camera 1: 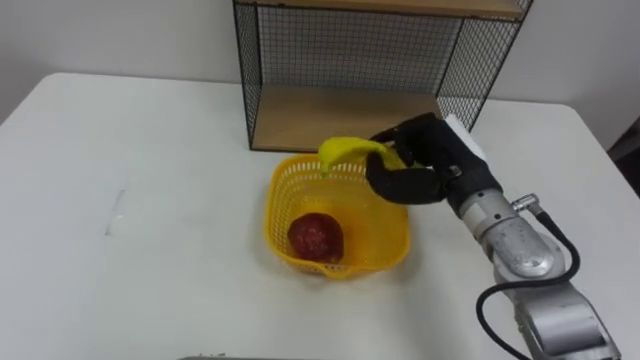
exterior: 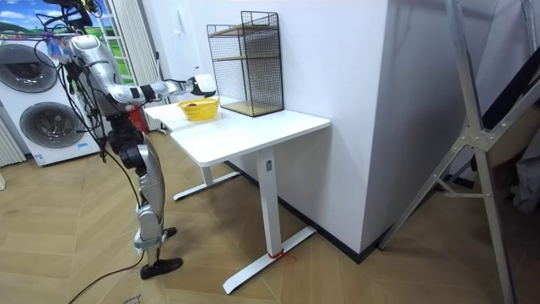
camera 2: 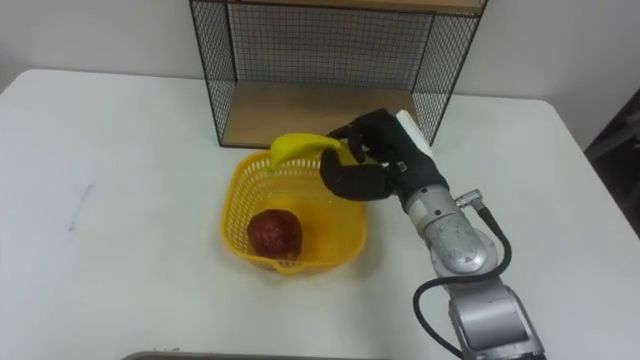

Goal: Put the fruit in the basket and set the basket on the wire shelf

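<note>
My right hand [camera 1: 430, 150] reaches in from the right, its dark fingers curled round one end of a yellow banana [camera 1: 350, 150]. The banana's free end points left, above the far rim of the yellow plastic basket [camera 1: 385, 240]; from this angle I cannot tell whether it touches the rim. A dark red round fruit [camera 1: 316, 236] lies inside the basket, towards its near left wall.

The basket stands on the white table [camera 1: 150, 180], just in front of the black wire shelf [camera 1: 350, 50] but apart from it. The shelf's lower wooden board [camera 1: 330, 115] is bare and its front is open. There is wide open table to the left of the basket and in front of it, and a narrower strip to the right, beyond my arm. A faint grey smudge [camera 1: 112, 215] marks the table's left part.

In the room view the robot stands at the table's long side, arm stretched over it. Washing machines [exterior: 46, 118] stand behind it, the floor [exterior: 337, 270] is wood plank, and a white wall [exterior: 337, 67] backs the table.
</note>
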